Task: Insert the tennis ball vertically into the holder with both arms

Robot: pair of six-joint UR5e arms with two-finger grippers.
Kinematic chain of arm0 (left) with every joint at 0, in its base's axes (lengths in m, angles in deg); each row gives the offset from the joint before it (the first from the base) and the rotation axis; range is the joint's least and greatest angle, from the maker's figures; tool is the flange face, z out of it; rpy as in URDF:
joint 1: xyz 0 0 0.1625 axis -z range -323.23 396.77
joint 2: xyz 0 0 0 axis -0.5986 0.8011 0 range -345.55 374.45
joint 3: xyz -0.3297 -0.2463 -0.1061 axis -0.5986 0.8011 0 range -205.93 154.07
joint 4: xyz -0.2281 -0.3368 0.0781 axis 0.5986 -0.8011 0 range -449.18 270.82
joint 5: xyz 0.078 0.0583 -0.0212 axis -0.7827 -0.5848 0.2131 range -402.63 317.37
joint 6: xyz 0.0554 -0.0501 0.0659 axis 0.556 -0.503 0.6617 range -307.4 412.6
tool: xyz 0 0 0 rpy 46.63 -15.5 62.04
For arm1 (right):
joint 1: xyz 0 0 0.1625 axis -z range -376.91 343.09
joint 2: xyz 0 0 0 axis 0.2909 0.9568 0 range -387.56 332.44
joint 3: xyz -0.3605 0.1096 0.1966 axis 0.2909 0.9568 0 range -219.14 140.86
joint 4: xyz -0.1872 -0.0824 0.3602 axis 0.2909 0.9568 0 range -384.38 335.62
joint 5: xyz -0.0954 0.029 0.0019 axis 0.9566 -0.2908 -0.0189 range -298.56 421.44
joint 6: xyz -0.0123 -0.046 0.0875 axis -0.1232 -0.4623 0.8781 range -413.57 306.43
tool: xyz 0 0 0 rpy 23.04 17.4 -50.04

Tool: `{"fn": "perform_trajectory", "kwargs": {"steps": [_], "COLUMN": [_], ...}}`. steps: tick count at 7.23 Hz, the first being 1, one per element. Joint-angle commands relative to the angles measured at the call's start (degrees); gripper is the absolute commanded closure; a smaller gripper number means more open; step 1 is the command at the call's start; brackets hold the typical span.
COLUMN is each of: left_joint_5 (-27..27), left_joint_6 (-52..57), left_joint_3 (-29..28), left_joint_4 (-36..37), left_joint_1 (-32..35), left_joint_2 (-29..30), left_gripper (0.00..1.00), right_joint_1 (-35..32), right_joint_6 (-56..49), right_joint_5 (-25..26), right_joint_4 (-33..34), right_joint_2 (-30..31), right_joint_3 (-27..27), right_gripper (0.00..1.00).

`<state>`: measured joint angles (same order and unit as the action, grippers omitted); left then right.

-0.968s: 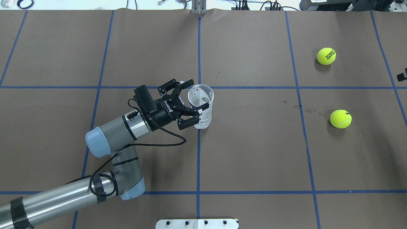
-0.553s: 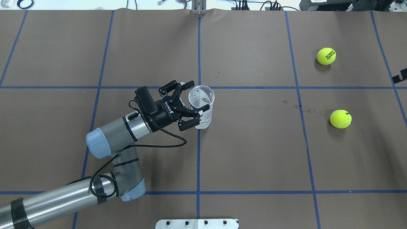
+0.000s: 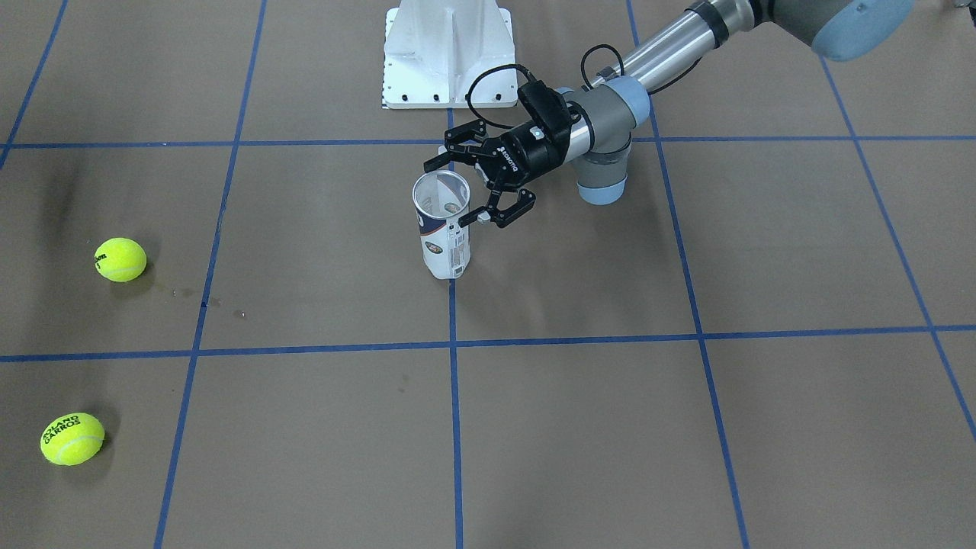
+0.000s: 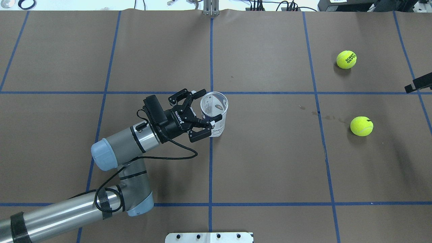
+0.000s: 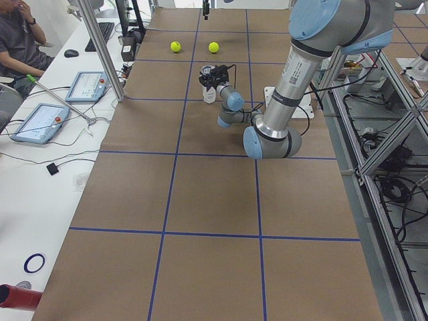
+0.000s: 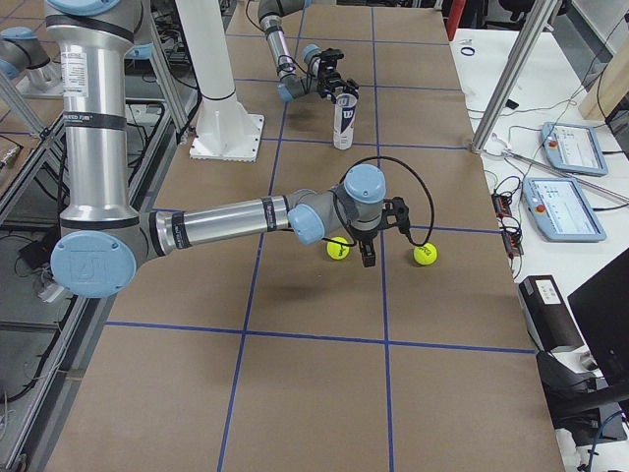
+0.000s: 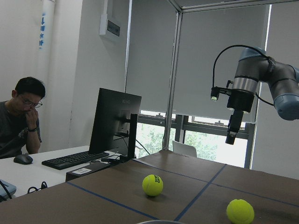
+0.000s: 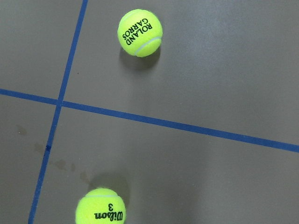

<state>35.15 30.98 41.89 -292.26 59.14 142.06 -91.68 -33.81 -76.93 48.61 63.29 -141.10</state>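
Overhead exterior: left tool (image 4: 210, 104) spread around one holder (image 4: 217, 127), two balls (image 4: 346, 59) (image 4: 361, 126); right tool (image 4: 417, 84): cannot tell.

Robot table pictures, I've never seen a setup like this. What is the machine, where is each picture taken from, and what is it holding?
It is a robot with two jointed metal arms at a brown table. Two pictures look down from above, two from the table's ends, one from each wrist. A clear ball tube stands upright mid-table with no ball inside. The left end effector has a finger on either side of it; whether it grips, I cannot tell. Two tennis balls lie loose. The right end effector hangs above them, holding nothing.
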Motion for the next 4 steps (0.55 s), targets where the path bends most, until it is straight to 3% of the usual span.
{"fn": "perform_trajectory", "kwargs": {"steps": [1,3,4], "left_joint_5": [0.0,0.0,0.0], "left_joint_6": [0.0,-0.1,0.0], "left_joint_3": [0.1,0.1,0.1], "left_joint_4": [0.0,0.0,0.0], "left_joint_1": [-0.2,-0.2,-0.2], "left_joint_2": [-0.1,-0.2,-0.2], "left_gripper": [0.01,0.01,0.01], "right_joint_1": [3.6,8.6,12.4], "right_joint_6": [8.1,16.7,18.5], "right_joint_5": [0.4,1.9,6.5], "right_joint_4": [-1.7,-6.5,-7.7], "right_joint_2": [-0.5,0.3,0.3], "right_joint_3": [-1.7,-1.5,-1.5], "right_gripper": [0.01,0.01,0.01]}}
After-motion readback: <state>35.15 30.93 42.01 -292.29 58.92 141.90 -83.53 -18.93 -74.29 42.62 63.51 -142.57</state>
